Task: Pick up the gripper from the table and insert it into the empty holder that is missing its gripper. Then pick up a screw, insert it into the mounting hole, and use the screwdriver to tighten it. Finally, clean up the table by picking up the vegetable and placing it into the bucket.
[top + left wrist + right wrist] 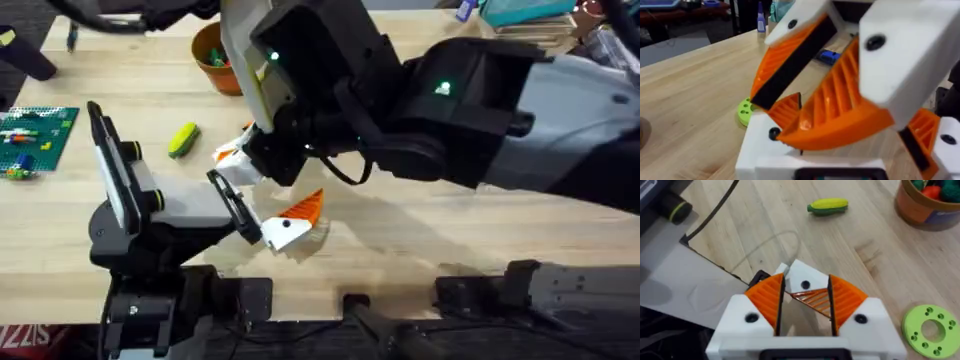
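The right gripper (805, 305) pinches a white-and-orange gripper finger at its place on the spread left gripper (268, 232); the vegetable (828, 206) lies near the bucket (926, 205).

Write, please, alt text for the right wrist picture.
The right gripper, white with orange ribbed pads, closes around a white plastic block with an orange ribbed tip above a wooden table. Beyond lie a yellow-green toy vegetable, an orange-brown bucket and a lime-green disc.
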